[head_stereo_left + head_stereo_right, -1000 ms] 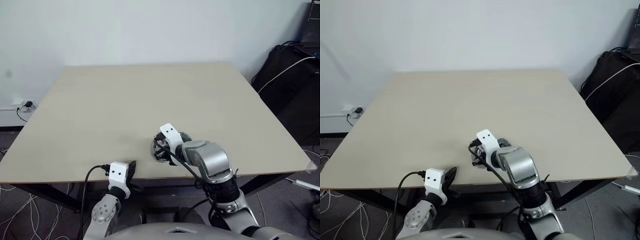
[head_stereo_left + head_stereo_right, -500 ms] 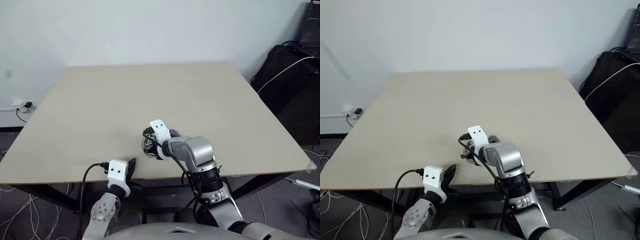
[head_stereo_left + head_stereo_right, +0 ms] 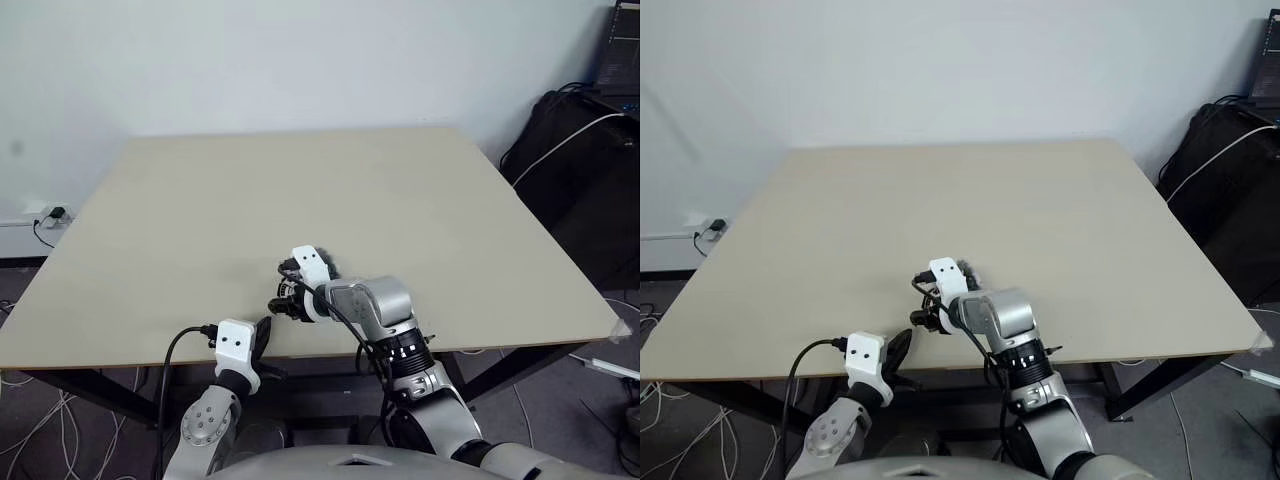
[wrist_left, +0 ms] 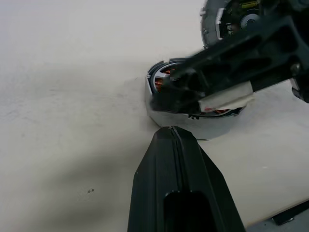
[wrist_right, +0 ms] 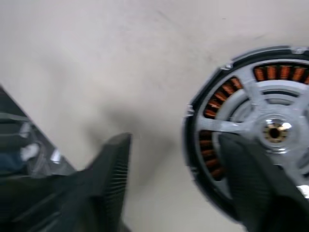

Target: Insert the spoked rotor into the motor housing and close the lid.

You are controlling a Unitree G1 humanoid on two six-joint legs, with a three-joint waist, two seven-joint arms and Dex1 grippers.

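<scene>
A pale tabletop (image 3: 200,200) fills the scene. At its near edge, on the left, the left gripper (image 4: 171,133) rests low with its black fingers pressed together, holding nothing. Just right of it, near the front edge, the motor housing (image 5: 251,121) lies flat on the tabletop — orange-copper windings show through the silvery arms of the spoked rotor (image 5: 275,130) sitting in it. The right gripper (image 3: 283,303) hangs over the housing, its fingers (image 5: 113,169) spread apart — one beside the rim, one across the top. Whether they touch it is unclear.
</scene>
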